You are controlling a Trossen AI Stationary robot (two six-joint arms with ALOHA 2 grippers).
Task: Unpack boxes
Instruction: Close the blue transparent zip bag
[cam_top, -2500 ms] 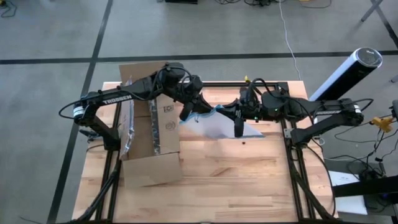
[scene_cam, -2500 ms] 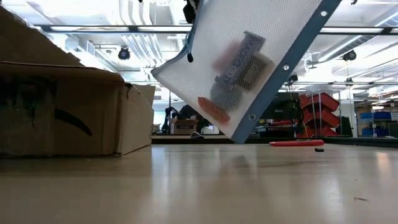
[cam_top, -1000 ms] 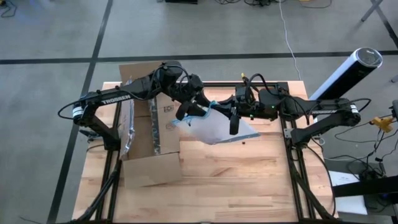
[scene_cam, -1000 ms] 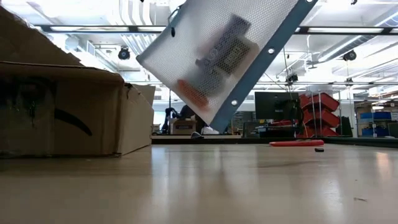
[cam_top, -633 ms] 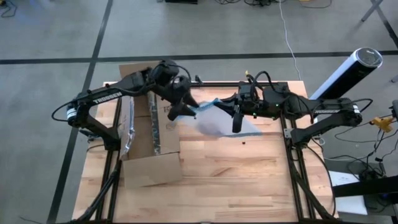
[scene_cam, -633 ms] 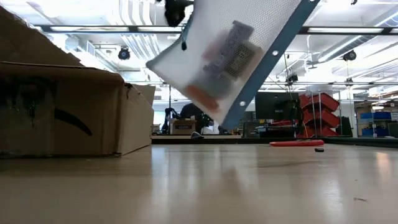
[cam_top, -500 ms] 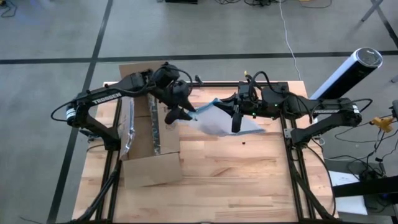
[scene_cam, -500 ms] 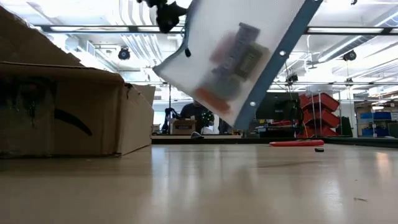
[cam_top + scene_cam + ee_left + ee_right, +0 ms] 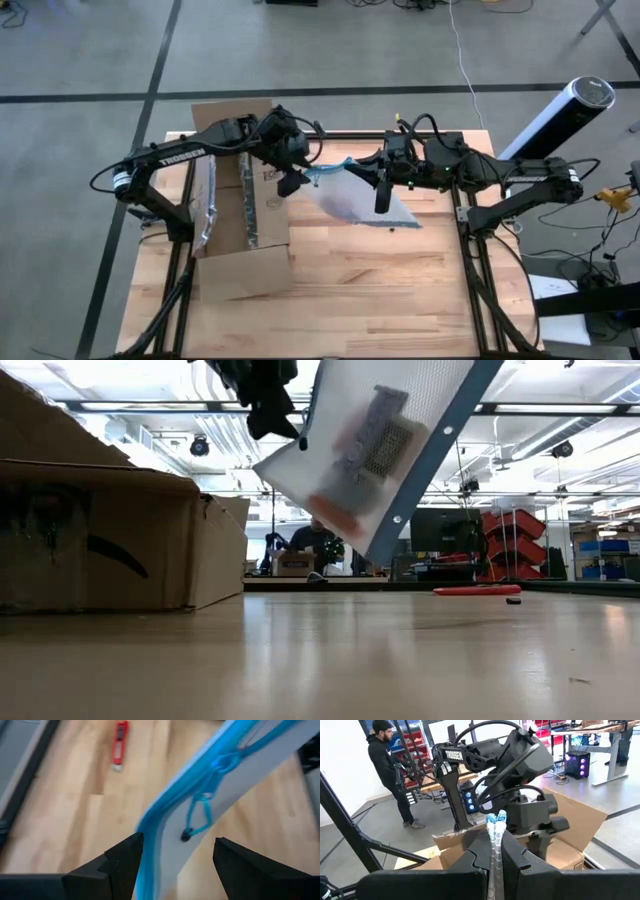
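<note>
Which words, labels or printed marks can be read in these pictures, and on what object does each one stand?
"TROSSEN": white letters on the left arm, readable in the high view and again in the right wrist view.
Black curved mark, not letters, on the side of the cardboard box.
Small black printed marks on the box's inner flap: too small to read.
Printing on the item inside the mesh pouch: blurred, unreadable.

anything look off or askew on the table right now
The clear pouch hangs tilted in mid-air, pinched at its edge only by the right gripper. The left gripper has open jaws around its blue edge. The box lies opened, flaps splayed.
</note>
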